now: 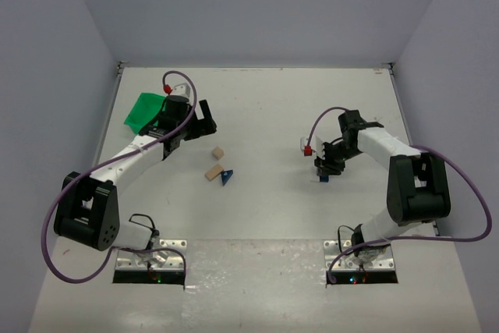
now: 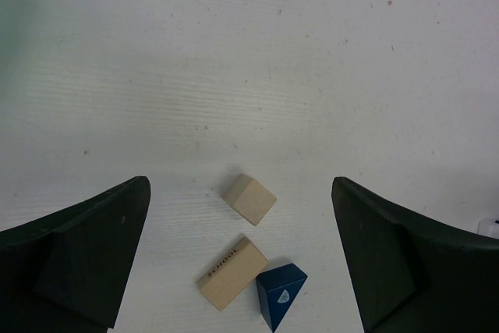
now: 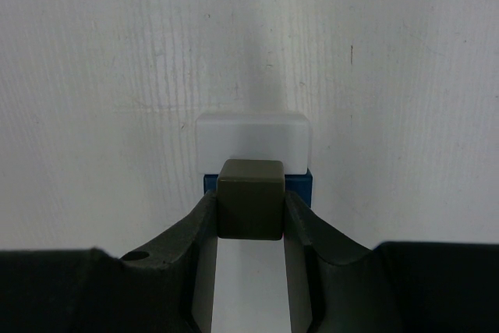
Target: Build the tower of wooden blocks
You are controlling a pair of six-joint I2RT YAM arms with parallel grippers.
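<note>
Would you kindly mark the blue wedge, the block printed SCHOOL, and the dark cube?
blue wedge (image 2: 281, 295): left wrist view, its emblem face.
block printed SCHOOL (image 2: 234, 272): left wrist view, its top face.
dark cube (image 3: 250, 208): right wrist view, its near face.

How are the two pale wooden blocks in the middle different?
The short block is cube-like and shows no print; the long block is stretched out, with SCHOOL printed on one side. The long block lies right beside a blue wedge; the short block lies apart from both. Both are tan wood, resting on the table, ungripped.

left gripper (image 2: 238, 183) wide open, right gripper (image 3: 249, 207) narrowed, gripping
</note>
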